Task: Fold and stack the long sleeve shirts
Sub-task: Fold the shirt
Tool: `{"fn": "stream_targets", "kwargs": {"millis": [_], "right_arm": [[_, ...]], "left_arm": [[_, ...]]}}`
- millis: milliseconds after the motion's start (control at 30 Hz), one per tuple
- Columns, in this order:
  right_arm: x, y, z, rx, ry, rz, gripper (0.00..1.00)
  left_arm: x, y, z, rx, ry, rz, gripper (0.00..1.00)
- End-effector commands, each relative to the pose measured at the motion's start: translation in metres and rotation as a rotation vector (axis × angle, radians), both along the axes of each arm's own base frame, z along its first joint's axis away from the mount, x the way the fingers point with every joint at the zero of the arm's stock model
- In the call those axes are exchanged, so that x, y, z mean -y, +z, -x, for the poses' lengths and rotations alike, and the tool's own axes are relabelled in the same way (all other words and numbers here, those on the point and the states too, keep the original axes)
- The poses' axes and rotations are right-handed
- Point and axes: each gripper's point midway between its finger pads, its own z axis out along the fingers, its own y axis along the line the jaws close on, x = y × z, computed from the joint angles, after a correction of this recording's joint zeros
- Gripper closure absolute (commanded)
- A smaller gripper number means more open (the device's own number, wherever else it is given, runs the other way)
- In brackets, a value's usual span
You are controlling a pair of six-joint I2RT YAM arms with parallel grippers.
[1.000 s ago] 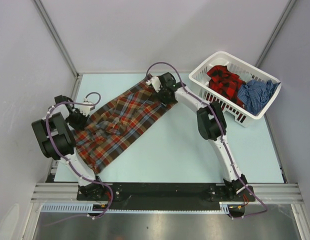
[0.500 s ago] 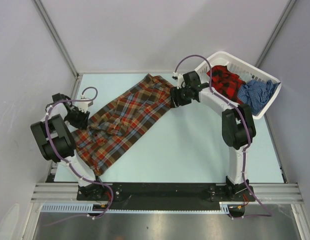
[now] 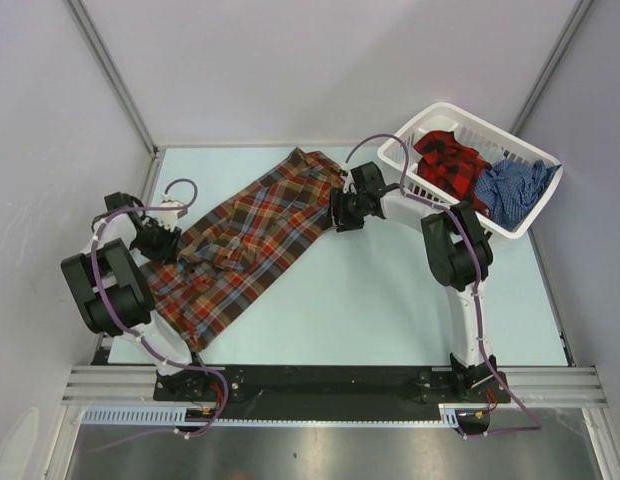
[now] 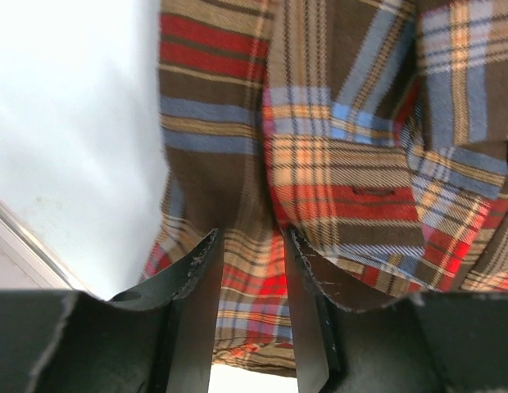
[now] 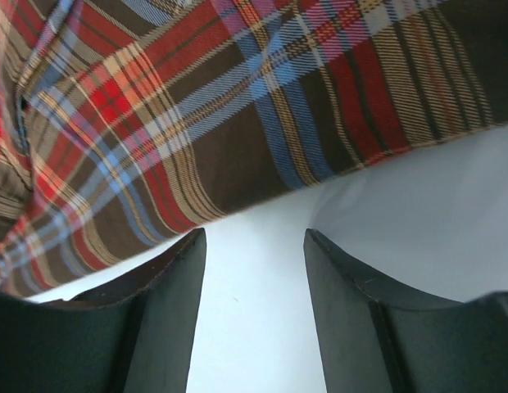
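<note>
Our left gripper (image 4: pixel 250 246) sat narrow-gapped on the brown plaid shirt (image 3: pixel 250 235), spread diagonally on the table (image 3: pixel 390 300); its hold we couldn't tell. Farther, our right gripper (image 5: pixel 254 237) gaped empty beside the edge: we'd pinch low, squarely.

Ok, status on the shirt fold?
Right gripper open, empty, off edge of brown plaid shirt. Left gripper at shirt, grip unclear. Shirt unfolded. Red plaid shirt, blue checked shirt in basket.
</note>
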Motion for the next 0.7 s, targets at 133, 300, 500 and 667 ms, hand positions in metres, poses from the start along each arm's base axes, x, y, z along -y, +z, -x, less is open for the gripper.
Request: {"fn": "stream_targets", "kwargs": {"millis": [133,300,500,667], "right_arm": [[-0.012,-0.018,-0.010,-0.044,-0.067,-0.053,0.71],[0.020,-0.026,-0.038,0.016,-0.086,0.030,1.00],[0.050,0.000,-0.070,0.109,-0.107,0.054,1.00],[0.016,0.042,-0.019,0.005,-0.121,-0.209,0.58]], "left_arm": [[0.000,0.013,0.009,0.047,-0.011,-0.034,0.59],[-0.002,0.013,0.013,0.037,-0.018,-0.041,0.59],[0.004,0.020,0.013,0.058,-0.023,-0.017,0.59],[0.007,0.038,0.002,0.110,0.055,0.080,0.42]]}}
